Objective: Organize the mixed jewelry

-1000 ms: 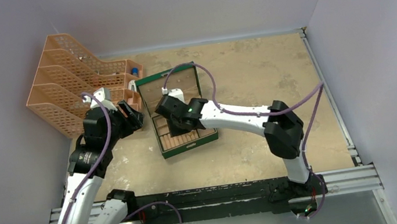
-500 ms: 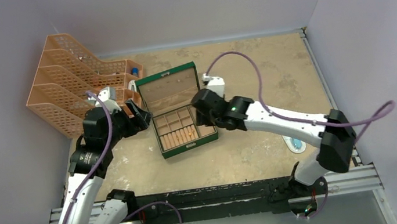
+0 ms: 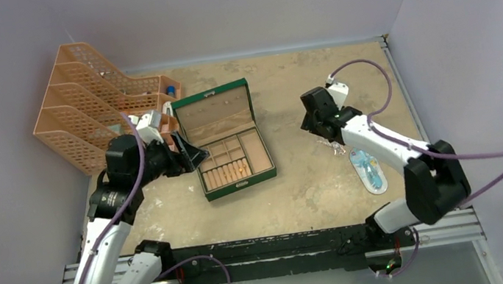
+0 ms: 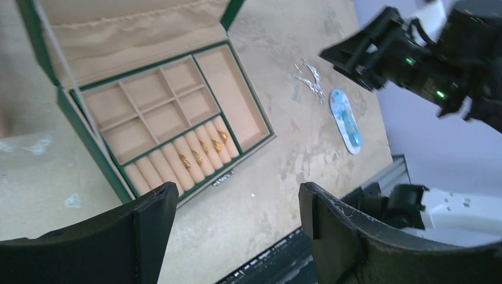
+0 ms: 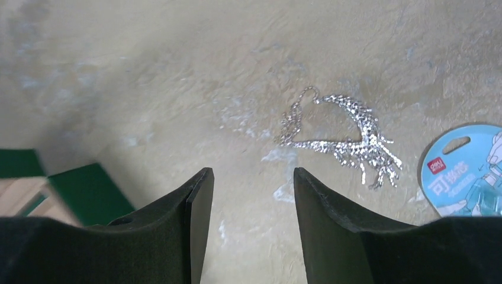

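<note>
A green jewelry box (image 3: 228,145) stands open with tan compartments. Several tiny gold rings (image 4: 203,148) sit in its roll slots, also seen from above (image 3: 238,166). A silvery glittery chain tangle (image 5: 343,136) lies on the table right of the box, by a light-blue oval packet (image 5: 467,171); it also shows in the top view (image 3: 334,146) and the left wrist view (image 4: 310,78). My right gripper (image 5: 251,177) is open and empty above the table just left of the tangle. My left gripper (image 4: 237,198) is open and empty, hovering left of the box.
An orange mesh file rack (image 3: 92,109) stands at the back left beside my left arm. The blue packet (image 3: 369,168) lies near the right arm. Grey walls enclose the table (image 3: 301,90) on three sides; a metal rail (image 3: 285,245) runs along the near edge.
My right arm has swung from over the box to the right, now above the silvery tangle. My left gripper has shifted slightly right toward the box.
</note>
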### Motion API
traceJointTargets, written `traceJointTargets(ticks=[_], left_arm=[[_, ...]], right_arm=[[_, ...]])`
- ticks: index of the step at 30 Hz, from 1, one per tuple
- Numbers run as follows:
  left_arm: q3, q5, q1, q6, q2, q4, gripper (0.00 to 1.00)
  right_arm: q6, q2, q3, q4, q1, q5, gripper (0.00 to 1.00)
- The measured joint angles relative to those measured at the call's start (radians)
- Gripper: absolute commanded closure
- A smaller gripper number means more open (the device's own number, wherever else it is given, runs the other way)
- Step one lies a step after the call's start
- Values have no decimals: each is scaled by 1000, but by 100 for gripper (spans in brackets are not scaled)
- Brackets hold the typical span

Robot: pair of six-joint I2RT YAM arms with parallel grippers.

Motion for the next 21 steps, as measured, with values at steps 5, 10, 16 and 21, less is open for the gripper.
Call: traceJointTargets(ticks=[5, 10, 16, 21], left_arm=[[0, 134, 0, 2, 55, 0, 26], [0, 226, 0, 5, 76, 7, 26], [-15, 270, 0, 9, 75, 48, 26], [-34, 283, 0, 11, 90, 53, 27]], right_arm=[[-33, 162, 10, 39, -44, -8, 44], [-62, 240, 13, 55, -76, -30, 37], [-82, 281, 18, 79, -108, -54, 33], [-90, 290, -3, 126, -137, -127, 33]])
